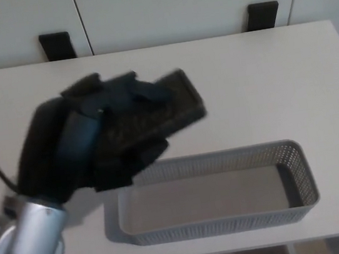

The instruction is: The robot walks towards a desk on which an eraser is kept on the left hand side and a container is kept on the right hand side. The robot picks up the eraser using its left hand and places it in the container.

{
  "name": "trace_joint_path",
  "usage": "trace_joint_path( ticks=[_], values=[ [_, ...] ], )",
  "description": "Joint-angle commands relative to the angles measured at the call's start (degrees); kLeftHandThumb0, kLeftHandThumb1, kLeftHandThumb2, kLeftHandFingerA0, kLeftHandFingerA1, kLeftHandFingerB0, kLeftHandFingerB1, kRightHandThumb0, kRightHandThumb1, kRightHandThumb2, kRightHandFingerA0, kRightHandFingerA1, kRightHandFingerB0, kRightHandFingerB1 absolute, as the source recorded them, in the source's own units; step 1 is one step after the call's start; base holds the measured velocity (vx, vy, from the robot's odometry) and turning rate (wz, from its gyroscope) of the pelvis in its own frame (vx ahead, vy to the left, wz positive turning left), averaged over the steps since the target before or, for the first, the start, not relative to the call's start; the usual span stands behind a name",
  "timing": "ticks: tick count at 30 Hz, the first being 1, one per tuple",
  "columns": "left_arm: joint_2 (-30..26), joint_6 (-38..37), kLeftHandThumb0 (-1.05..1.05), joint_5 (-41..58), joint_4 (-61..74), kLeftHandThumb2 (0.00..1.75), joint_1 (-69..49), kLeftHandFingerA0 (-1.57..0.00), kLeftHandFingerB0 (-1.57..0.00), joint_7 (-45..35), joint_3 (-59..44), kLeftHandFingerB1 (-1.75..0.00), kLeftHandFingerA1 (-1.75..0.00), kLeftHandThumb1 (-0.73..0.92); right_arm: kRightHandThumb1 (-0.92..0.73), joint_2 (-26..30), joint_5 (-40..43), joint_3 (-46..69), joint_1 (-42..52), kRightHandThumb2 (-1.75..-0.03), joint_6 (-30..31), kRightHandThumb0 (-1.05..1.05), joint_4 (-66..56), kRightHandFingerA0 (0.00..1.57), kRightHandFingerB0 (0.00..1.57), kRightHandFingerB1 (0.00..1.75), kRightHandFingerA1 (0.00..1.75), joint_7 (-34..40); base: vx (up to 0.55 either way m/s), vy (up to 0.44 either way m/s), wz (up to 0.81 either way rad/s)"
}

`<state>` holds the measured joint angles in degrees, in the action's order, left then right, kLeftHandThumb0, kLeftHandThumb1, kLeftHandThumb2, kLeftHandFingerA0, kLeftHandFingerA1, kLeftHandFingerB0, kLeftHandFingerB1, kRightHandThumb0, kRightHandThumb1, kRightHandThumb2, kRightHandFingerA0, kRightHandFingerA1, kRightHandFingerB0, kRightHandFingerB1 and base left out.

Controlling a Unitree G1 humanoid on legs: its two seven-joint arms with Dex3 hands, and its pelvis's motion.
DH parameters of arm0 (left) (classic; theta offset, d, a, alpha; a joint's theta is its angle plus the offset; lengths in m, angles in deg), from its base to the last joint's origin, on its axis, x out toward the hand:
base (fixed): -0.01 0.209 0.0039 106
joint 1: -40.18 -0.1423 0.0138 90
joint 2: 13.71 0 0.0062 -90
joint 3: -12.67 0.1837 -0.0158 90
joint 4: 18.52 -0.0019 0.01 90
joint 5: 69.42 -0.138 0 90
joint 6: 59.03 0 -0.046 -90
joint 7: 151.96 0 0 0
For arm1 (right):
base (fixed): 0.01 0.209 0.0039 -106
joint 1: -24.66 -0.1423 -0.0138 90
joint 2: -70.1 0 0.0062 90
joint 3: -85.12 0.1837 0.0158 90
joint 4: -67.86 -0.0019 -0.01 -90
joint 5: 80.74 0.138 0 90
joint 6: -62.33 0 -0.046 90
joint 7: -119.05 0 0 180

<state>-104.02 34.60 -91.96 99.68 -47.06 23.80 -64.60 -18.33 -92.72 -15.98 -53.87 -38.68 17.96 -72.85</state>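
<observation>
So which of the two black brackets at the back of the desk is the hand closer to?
The left bracket. The left hand, shut on the eraser, hangs just below it, while the right bracket sits far across the desk.

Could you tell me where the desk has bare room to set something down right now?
Bare: the desk between basket and far edge, and the basket's floor. Crowded: near left, where the left hand carries the eraser above the basket's corner.
</observation>
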Motion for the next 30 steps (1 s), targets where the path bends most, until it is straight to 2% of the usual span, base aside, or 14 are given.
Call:
trace_joint_path(
  ticks=[1, 2, 3, 4, 5, 10, 11, 12, 17, 20, 21, 30],
  values=[
    [-1.1, -5.0, -0.23, -4.8, -6.2, 0.64, 2.8, -0.98, -0.91, 0.1, 3.5, -0.61, -1.71, 0.73, -0.58, 0.3, -0.1, 0.0, 0.0, -0.57, -1.2, -0.42, -0.3, 0.63, 0.45, 0.45, 0.54, -0.2, 0.0, 0.0, 0.0],
    [-1.0, -5.2, -0.25, -5.6, -7.7, 0.94, 3.3, -1.25, -0.86, 0.5, 4.2, -0.75, -1.38, 0.55, -0.58, 0.3, 0.0, 0.0, 0.0, -0.57, -1.0, -0.43, -0.6, 0.64, 0.45, 0.45, 0.54, -0.3, 0.0, 0.0, 0.0],
    [-0.9, -5.4, -0.21, -6.3, -8.7, 0.64, 3.7, -0.99, -0.92, 0.9, 4.7, -0.61, -1.74, 0.73, -0.58, 0.3, -0.1, 0.0, 0.0, -0.57, -0.8, -0.43, -0.8, 0.64, 0.46, 0.45, 0.54, -0.2, 0.0, 0.0, 0.0],
    [-0.8, -5.3, -0.26, -7.2, -10.2, 0.94, 4.2, -1.24, -0.87, 1.3, 5.3, -0.75, -1.38, 0.56, -0.58, 0.3, -0.1, 0.0, 0.0, -0.57, -0.7, -0.42, -1.0, 0.64, 0.46, 0.45, 0.54, -0.2, 0.0, 0.0, 0.0],
    [-0.8, -5.2, -0.21, -7.9, -11.7, 0.63, 4.8, -0.97, -0.91, 1.4, 5.9, -0.61, -1.75, 0.74, -0.59, 0.4, -0.1, 0.1, 0.1, -0.57, -0.5, -0.41, -1.3, 0.64, 0.46, 0.45, 0.54, -0.2, 0.0, 0.0, 0.0],
    [-0.6, -6.6, -0.22, -9.5, -17.8, 0.64, 6.8, -0.97, -0.9, 3.4, 7.2, -0.6, -1.75, 0.76, -0.59, 0.9, -0.1, 0.2, 0.7, -0.57, 0.4, -0.43, -2.8, 0.63, 0.46, 0.44, 0.52, -0.6, 0.0, 0.0, 0.0],
    [-0.5, -6.9, -0.26, -9.7, -18.8, 0.95, 7.3, -1.22, -0.87, 3.7, 7.1, -0.75, -1.38, 0.58, -0.59, 1.0, -0.4, 0.1, 0.5, -0.57, 0.5, -0.44, -3.0, 0.63, 0.46, 0.43, 0.52, -0.6, 0.0, 0.0, 0.0],
    [-0.5, -6.8, -0.22, -10.1, -19.3, 0.65, 7.6, -0.96, -0.9, 3.9, 7.2, -0.6, -1.75, 0.77, -0.59, 1.1, -0.4, 0.1, 0.4, -0.57, 0.7, -0.43, -3.1, 0.63, 0.46, 0.43, 0.52, -0.7, 0.0, 0.0, 0.0],
    [-0.7, -8.8, -0.28, -12.5, -19.8, 0.63, 8.3, -0.94, -0.85, 5.3, 8.7, -0.58, -1.71, 0.69, -0.59, 0.9, -0.3, 0.2, -0.5, -0.57, 0.6, -0.42, -2.0, 0.62, 0.46, 0.44, 0.52, -0.6, 0.0, 0.0, 0.0],
    [-1.2, -11.3, -0.28, -13.4, -19.6, 0.64, 7.6, -0.96, -0.86, 6.1, 9.9, -0.57, -1.7, 0.7, -0.6, 0.9, -0.6, 0.0, -0.3, -0.57, 0.3, -0.41, -2.1, 0.64, 0.46, 0.43, 0.52, -0.2, 0.0, 0.0, 0.0],
    [-1.3, -11.0, -0.31, -14.1, -18.2, 0.65, 7.1, -0.93, -0.87, 5.0, 10.9, -0.55, -1.69, 0.73, -0.6, 0.9, -0.6, 0.1, -0.4, -0.58, 0.2, -0.41, -2.1, 0.63, 0.46, 0.44, 0.52, -0.3, 0.0, 0.0, 0.0],
    [-0.6, -10.7, -0.31, -17.6, -11.1, 0.64, 3.2, -0.92, -0.85, 4.0, 15.2, -0.57, -1.66, 0.69, -0.61, 1.3, -1.7, -0.3, -1.1, -0.58, 1.0, -0.43, -2.8, 0.67, 0.46, 0.43, 0.53, 0.0, 0.0, 0.0, 0.0]
  ],
)
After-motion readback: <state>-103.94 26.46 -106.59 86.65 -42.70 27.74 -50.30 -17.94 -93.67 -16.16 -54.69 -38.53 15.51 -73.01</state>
